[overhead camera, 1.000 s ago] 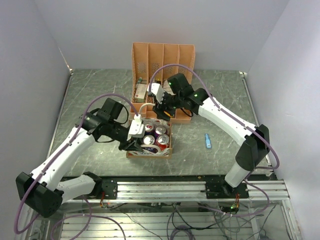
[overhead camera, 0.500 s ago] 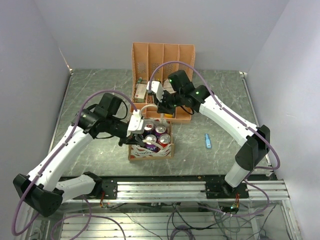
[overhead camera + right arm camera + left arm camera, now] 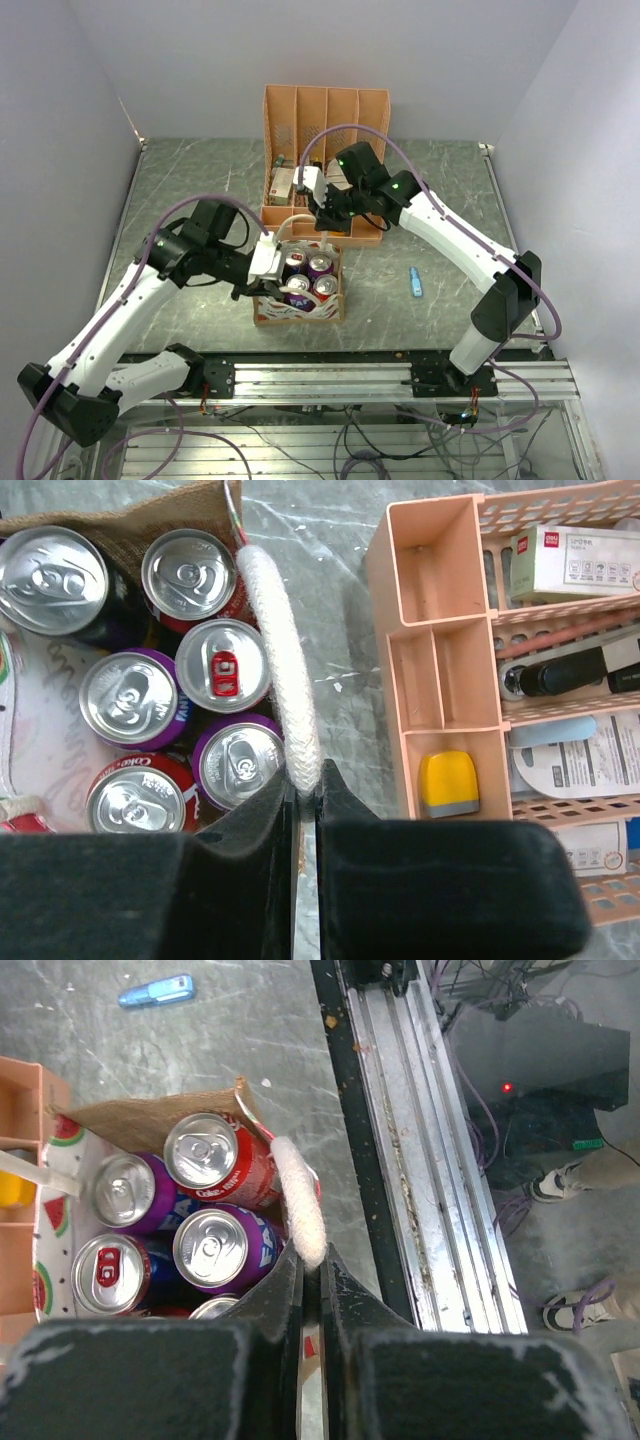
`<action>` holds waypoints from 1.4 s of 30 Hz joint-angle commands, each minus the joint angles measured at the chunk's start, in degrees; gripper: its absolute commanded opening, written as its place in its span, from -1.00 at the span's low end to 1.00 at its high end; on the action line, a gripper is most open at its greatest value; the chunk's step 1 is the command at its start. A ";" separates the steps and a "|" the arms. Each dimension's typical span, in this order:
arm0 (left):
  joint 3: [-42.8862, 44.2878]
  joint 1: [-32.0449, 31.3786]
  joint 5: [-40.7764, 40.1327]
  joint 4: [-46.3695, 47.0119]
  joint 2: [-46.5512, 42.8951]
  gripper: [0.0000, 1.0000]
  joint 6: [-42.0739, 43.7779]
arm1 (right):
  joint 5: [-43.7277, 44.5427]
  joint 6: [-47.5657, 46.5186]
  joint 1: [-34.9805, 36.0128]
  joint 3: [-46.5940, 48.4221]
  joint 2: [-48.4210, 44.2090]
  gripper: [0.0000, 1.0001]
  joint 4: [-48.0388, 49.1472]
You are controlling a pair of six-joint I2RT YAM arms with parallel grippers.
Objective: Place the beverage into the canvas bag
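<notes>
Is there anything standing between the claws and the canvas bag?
Nothing visible. The left claw is shut on one white handle of the canvas bag, and the right claw on the other handle. The cans already sit inside.

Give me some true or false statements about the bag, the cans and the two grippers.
1. The canvas bag holds several cans. True.
2. The left gripper is open, clear of the bag. False: it is shut on a white handle.
3. The right gripper pinches the other white handle. True.
4. The blue object lies inside the bag. False: it lies on the table, right of the bag.
</notes>
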 commanded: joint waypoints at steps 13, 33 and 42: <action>-3.09 -0.57 -1.88 -3.07 -6.21 -0.15 5.83 | 1.25 -0.38 0.53 -6.76 -8.51 0.26 2.47; -0.03 11.52 -25.93 9.92 -19.81 0.41 -14.86 | 16.09 12.28 -25.96 -22.01 -31.23 0.95 13.28; -3.91 21.97 -53.88 26.24 -17.06 0.66 -33.32 | 24.14 16.14 -33.76 -29.30 -34.08 1.00 20.97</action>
